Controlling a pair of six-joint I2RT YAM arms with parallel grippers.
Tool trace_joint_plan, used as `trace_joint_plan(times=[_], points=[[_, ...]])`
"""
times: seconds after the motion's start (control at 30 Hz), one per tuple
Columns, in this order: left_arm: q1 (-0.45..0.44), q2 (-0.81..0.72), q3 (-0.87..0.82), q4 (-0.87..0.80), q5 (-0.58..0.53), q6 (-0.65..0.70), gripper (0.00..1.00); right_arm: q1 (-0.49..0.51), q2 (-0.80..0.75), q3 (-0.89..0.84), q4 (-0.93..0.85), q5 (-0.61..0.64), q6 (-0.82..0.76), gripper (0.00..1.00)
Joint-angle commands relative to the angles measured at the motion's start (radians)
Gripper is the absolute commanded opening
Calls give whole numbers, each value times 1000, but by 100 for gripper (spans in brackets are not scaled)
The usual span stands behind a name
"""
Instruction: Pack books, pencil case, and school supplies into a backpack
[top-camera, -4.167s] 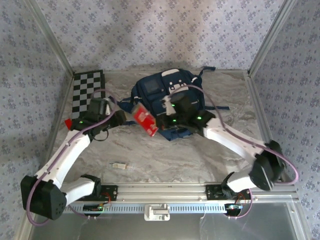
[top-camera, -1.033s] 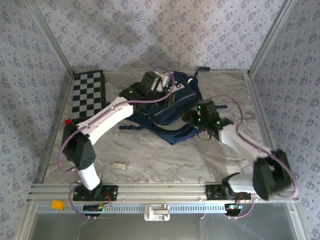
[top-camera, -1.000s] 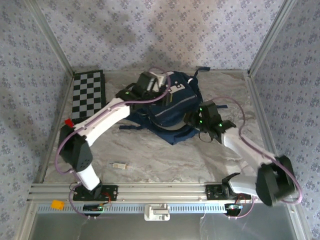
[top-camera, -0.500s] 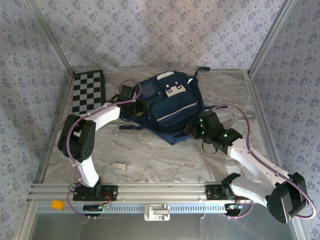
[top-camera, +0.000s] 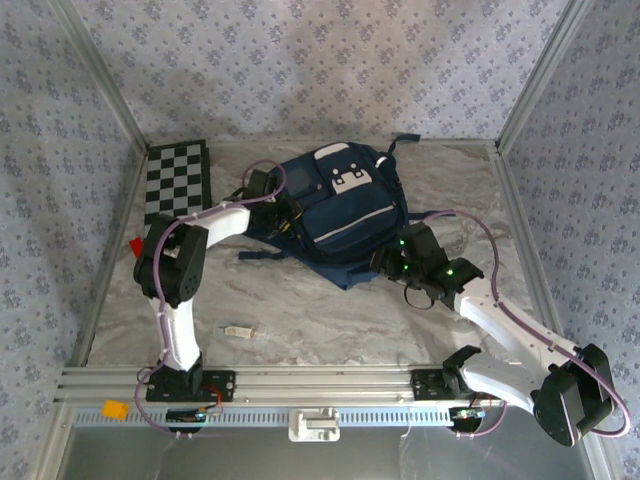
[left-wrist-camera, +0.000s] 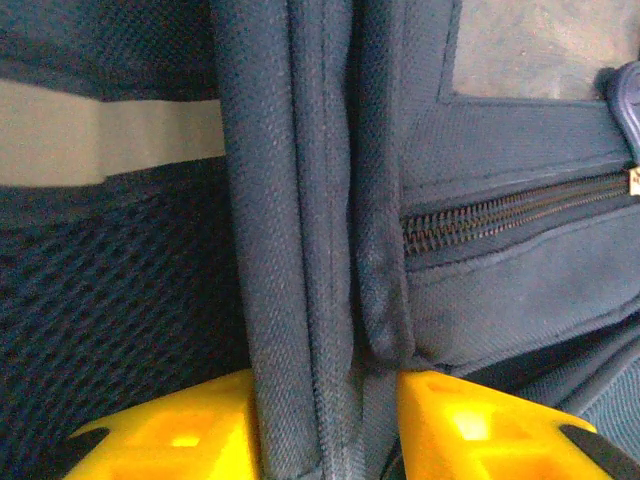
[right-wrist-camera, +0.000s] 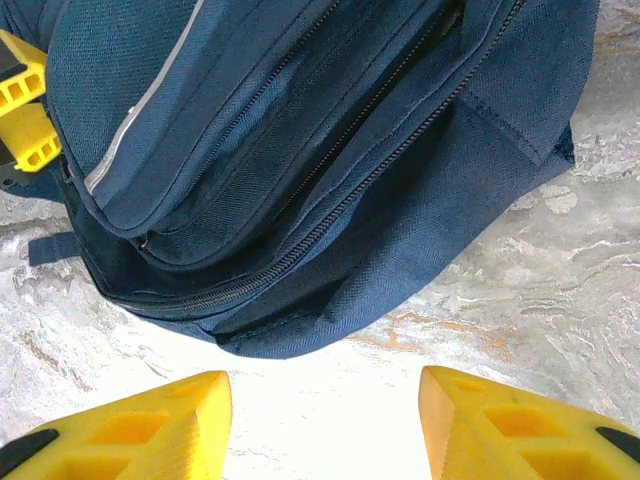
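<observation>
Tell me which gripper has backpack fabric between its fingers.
The left gripper: a fold of the backpack sits between its yellow fingers. The right gripper spans bare table.

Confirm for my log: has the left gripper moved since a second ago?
Yes. The left gripper moved left toward the chequered board, from atop the backpack to its side.
</observation>
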Motion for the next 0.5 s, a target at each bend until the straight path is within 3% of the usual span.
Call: trace_joint_plan(times=[0.0, 0.23, 0.47], points=[[-27, 49, 46, -35, -38, -53, 31, -1, 0, -3, 0, 0, -8, 53], [-35, 2, 54, -26, -29, -131, 1, 9, 35, 81, -71, 25, -72, 54], [-43, -132, 28, -19, -4, -214, 0, 139, 249, 309, -124, 51, -135, 56]])
